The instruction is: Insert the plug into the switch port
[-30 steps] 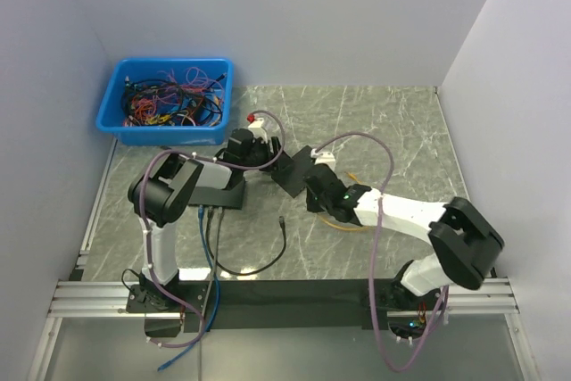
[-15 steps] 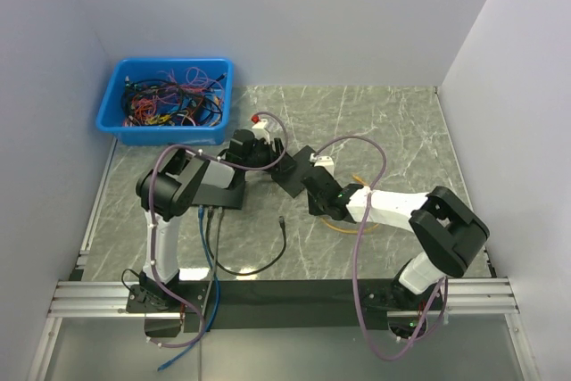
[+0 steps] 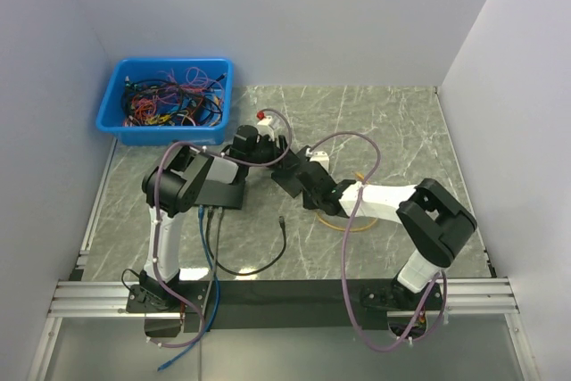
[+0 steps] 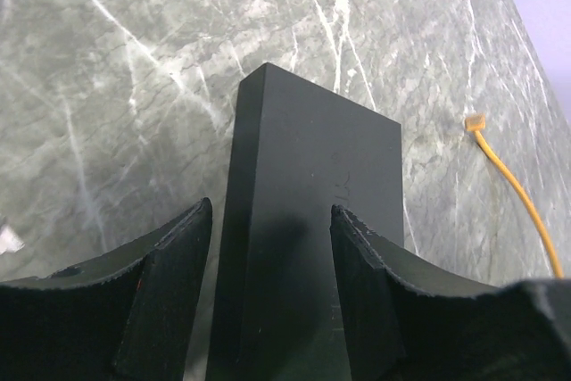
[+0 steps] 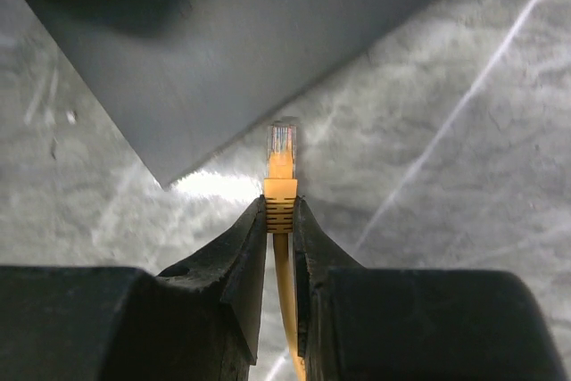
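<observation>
From above, the left gripper (image 3: 275,153) is open at the black switch (image 3: 291,172) mid-table, to the right of the blue bin (image 3: 161,134) (full of cables (image 3: 174,95)). The right gripper (image 3: 308,185) sits just near-right of the switch. At the left wrist, the fingers (image 4: 169,283) stand about half open, not yet closed on the switch. At the right wrist, the jaws are nearly closed, pinching the orange plug (image 5: 282,153), whose tip is just short of the switch's edge.
</observation>
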